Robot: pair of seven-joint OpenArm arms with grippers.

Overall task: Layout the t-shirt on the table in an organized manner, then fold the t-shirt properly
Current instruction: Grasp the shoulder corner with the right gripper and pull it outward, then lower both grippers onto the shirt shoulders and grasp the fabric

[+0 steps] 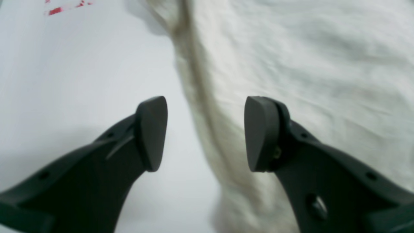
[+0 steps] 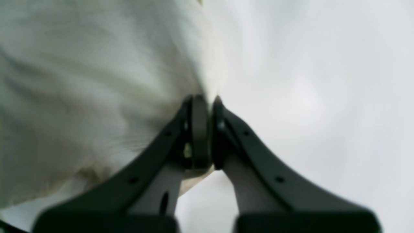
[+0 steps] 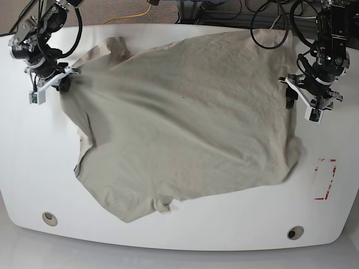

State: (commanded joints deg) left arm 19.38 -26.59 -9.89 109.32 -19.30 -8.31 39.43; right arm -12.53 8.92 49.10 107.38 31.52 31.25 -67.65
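Blurred t-shirt (image 2: 97, 81) fabric hides inside the right claw (image 2: 207, 103) — edge unclear.

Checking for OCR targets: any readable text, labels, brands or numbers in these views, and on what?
None readable.
t-shirt: plain, no print or tag showing.
table: only a red tape rectangle, no lettering.
left gripper and right gripper: no markings legible.
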